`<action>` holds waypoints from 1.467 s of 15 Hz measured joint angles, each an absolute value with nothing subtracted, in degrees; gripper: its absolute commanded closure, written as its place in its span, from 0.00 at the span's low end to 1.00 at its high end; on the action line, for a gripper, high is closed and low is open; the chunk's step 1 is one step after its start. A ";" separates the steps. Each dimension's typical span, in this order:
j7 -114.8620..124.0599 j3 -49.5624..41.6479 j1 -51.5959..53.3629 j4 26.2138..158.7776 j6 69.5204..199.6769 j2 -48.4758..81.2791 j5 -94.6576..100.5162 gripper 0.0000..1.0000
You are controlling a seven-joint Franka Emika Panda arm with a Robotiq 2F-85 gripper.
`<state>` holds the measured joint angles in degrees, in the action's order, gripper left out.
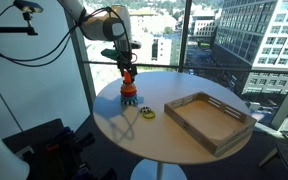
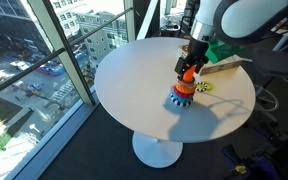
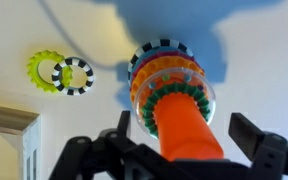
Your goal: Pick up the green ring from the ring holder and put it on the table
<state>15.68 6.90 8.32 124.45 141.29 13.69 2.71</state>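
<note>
Green ring (image 3: 164,97) partly behind orange peg (image 3: 187,132)

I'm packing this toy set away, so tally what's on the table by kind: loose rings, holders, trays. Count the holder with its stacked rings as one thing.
Loose rings: 2, the yellowish ring and the black-and-white ring
Holders: 1, the ring holder
Trays: 1, the wooden tray
Total: 4

You are seeing the ring holder (image 1: 130,93) standing on the table (image 1: 154,142), two loose rings (image 1: 147,113) lying between it and the tray (image 1: 210,120).
</note>
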 measured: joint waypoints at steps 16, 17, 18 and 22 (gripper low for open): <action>15.69 5.82 9.57 121.84 141.23 16.46 2.71 0.56; 15.69 5.82 9.59 121.76 141.23 16.40 2.71 0.56; 15.69 5.83 9.61 121.70 141.22 16.23 2.71 0.56; 15.54 5.95 9.62 121.58 140.32 14.38 1.64 0.56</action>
